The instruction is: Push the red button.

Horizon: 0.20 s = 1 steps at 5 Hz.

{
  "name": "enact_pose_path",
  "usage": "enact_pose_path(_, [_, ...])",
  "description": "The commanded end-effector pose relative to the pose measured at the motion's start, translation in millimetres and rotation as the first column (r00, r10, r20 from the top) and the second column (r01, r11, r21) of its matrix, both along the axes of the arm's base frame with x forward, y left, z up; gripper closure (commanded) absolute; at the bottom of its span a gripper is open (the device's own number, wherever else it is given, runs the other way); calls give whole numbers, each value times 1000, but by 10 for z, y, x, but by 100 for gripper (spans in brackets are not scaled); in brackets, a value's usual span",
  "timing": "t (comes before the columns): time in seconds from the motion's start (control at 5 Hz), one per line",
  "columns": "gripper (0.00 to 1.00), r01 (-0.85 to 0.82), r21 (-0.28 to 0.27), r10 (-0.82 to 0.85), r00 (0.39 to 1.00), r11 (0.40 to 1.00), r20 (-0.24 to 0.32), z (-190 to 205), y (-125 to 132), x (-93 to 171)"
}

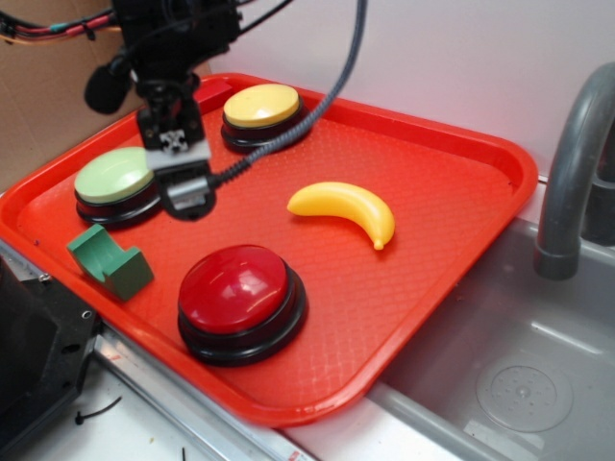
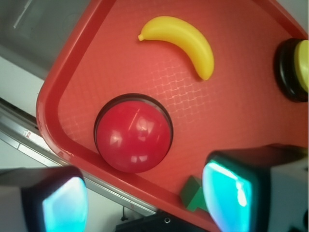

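The red button (image 1: 235, 288), a large glossy dome on a black base, sits at the near edge of the red tray (image 1: 432, 125). In the wrist view the red button (image 2: 133, 139) lies ahead of the fingers, close to the tray rim (image 2: 48, 111). My gripper (image 1: 184, 187) hangs above the tray's left part, beside the pale green button (image 1: 113, 175) and up-left of the red one, not touching it. From the wrist, my gripper (image 2: 145, 203) is open, its two teal pads (image 2: 227, 193) wide apart with nothing between them.
A yellow button (image 1: 261, 106) stands at the tray's back and a yellow banana (image 1: 346, 206) lies mid-tray. A green block (image 1: 110, 261) rests at the near left. A grey sink (image 1: 519, 375) and faucet (image 1: 572, 173) are to the right.
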State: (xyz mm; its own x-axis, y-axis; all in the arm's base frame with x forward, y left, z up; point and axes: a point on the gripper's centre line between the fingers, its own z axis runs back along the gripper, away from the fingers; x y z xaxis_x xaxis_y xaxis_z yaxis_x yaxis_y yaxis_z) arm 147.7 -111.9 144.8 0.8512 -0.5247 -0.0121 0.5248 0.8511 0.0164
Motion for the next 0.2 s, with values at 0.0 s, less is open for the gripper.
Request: enact_pose_path(0.0, [0, 28, -39, -25, 998, 999, 59, 297, -31, -95])
